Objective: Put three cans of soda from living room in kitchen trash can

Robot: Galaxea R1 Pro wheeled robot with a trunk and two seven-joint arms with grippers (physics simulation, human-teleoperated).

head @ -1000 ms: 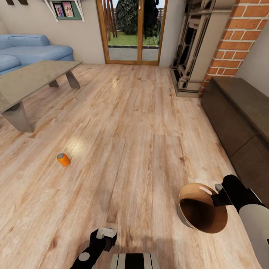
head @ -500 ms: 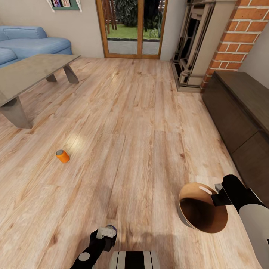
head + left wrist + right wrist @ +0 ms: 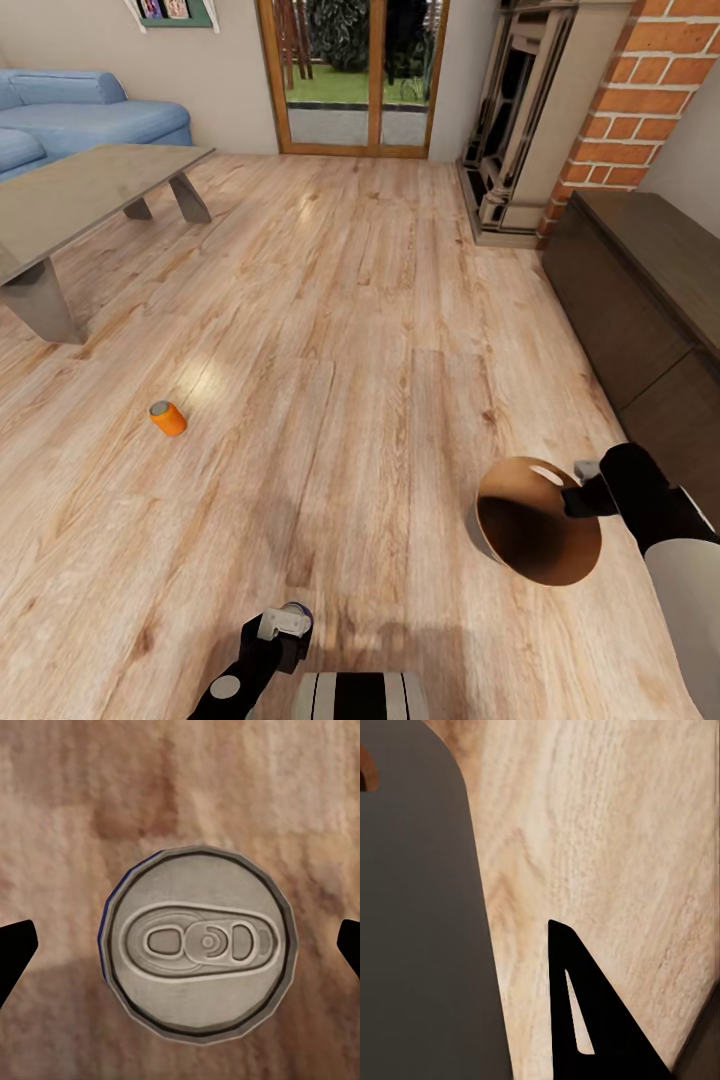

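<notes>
A blue can of soda (image 3: 298, 609) stands upright on the plank floor close in front of my base. Its grey top (image 3: 199, 963) sits between the spread fingertips (image 3: 15, 952) of my left gripper (image 3: 281, 631), which hovers open above it. An orange can of soda (image 3: 168, 417) stands upright on the floor to the left. My right gripper (image 3: 583, 496) is shut on the rim of the tash can (image 3: 537, 520), held tilted above the floor with its brown inside facing me. In the right wrist view, its grey outer wall (image 3: 420, 930) is beside one finger (image 3: 585, 1020).
This is the living room: a glass-topped low table (image 3: 90, 190) and a blue sofa (image 3: 85, 115) stand at the far left. A dark low cabinet (image 3: 640, 290) runs along the right, with a brick pillar (image 3: 640, 110) behind it. Glass doors (image 3: 355, 75) are straight ahead.
The head camera first dipped, bringing the blue can into sight by my left gripper. Since then my right arm has lifted and tipped the tash can further. The left gripper held still.
</notes>
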